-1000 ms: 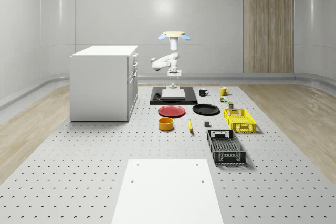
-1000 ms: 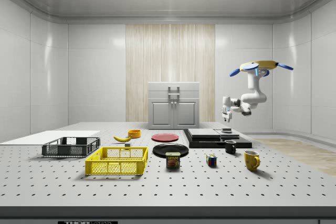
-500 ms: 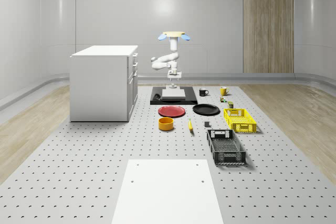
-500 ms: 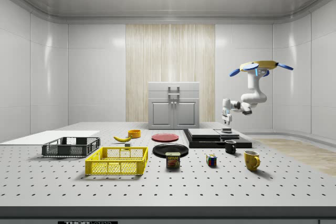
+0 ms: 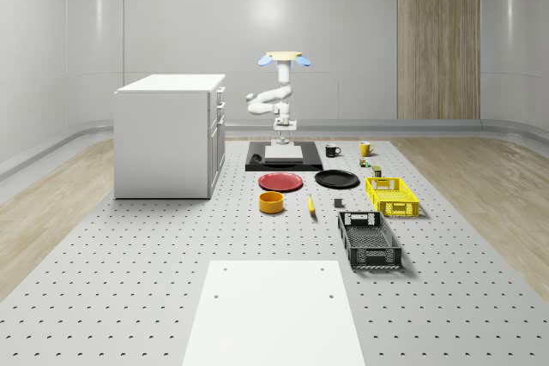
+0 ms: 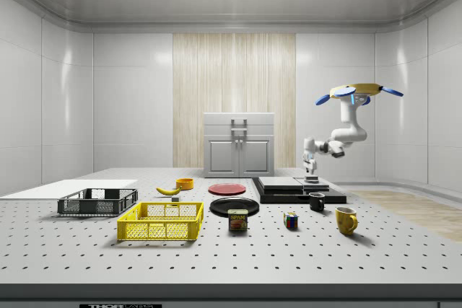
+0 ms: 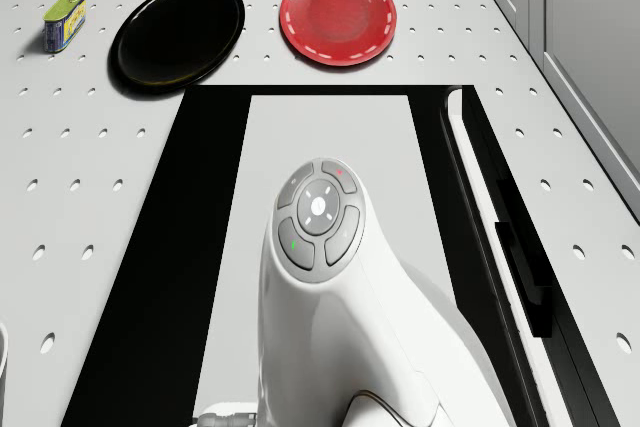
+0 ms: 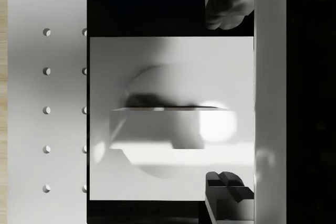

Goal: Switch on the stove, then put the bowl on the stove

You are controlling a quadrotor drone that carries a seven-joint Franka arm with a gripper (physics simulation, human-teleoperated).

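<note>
- Stove (image 5: 283,157), a flat black slab with a pale grey plate on top, lies at the far end of the worktop (image 5: 171,246), just in front of the hovering drone (image 5: 283,58) in the whole-scene view.
- Bowl (image 5: 272,202), orange and upright, stands on the worktop well apart from the stove, nearer the camera than the red plate (image 5: 281,182) in the whole-scene view.
- Drone hovers above the stove's far edge, its white arm (image 6: 339,138) folded down toward the slab.
- End effector (image 6: 312,173) hangs point-down over the stove's grey plate, near it but not clearly touching.
- Wrist view: the two fingers (image 8: 228,3) stand apart, with the stove's raised knob in view between them, on the grey plate.
- Black plate (image 5: 336,179) lies beside the red plate, toward the whole-scene view's right.
- Banana (image 5: 310,205) rests just beside the bowl, on the whole-scene view's right.
- Yellow crate (image 5: 392,195) and black crate (image 5: 369,240) sit along the worktop's right side in the whole-scene view.
- White cabinet (image 5: 170,135) stands at the stove's left in the whole-scene view.
- Two mugs, one black (image 6: 316,202) and one yellow (image 6: 346,220), stand near the stove in the side view.
</note>
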